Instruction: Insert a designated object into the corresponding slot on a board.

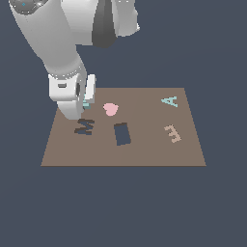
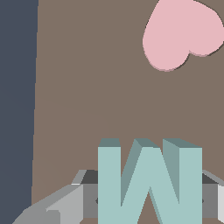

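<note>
Clamped between my gripper [image 2: 148, 201] fingers, the teal M [image 2: 148, 183] fills the wrist view; only the exterior view shows the M-shaped slot [image 1: 84, 127] near the board [image 1: 144, 154] edge

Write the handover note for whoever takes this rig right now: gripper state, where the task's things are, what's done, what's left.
Gripper: shut on the teal M, held between the fingers.
Position: the gripper is above the board, near the pink heart, just behind the M-shaped slot.
Done: M grasped and carried close to its slot.
Left: line the M up over the slot, lower it in, release. The slot looks empty.
</note>
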